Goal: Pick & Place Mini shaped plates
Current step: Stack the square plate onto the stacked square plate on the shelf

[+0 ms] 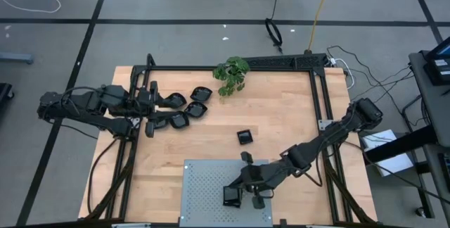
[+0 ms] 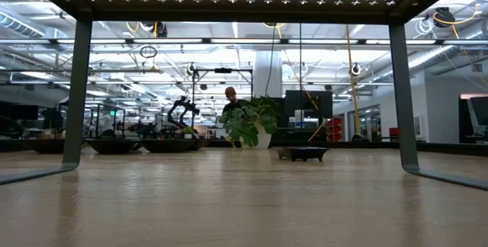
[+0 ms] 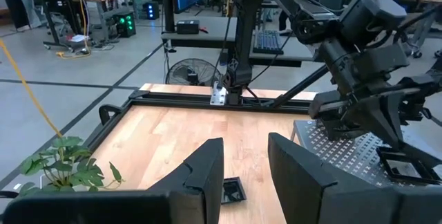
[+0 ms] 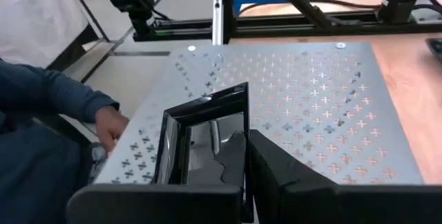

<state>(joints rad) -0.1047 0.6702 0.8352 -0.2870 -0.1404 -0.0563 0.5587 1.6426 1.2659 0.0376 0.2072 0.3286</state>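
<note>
Several glossy black mini shaped plates [image 1: 184, 108] lie in a cluster on the wooden table at its far left. One square plate [image 1: 245, 137] lies alone mid-table and also shows in the low view [image 2: 303, 153]. My left gripper [image 3: 245, 175] hovers open by the cluster [image 1: 156, 105], with nothing between its fingers. My right gripper [image 1: 240, 191] is over the grey perforated panel [image 1: 211, 179] at the near edge. It is shut on another square plate [image 4: 200, 141]. My right gripper holds the square plate by one side wall [image 4: 242, 131]. One finger [image 4: 231, 158] seems to be inside the hollow and the other finger [image 4: 280, 179] outside. The plate is tilted over the panel, its far corner raised. Whether its lower edge touches the panel I cannot tell.
A green leafy plant [image 1: 232, 74] stands at the table's far edge. A black frame rail [image 1: 232, 66] borders the table. The perforated panel is a raised shelf on legs [image 2: 76, 94]. A person's hand and blue sleeve [image 4: 110, 124] are by the panel's near edge.
</note>
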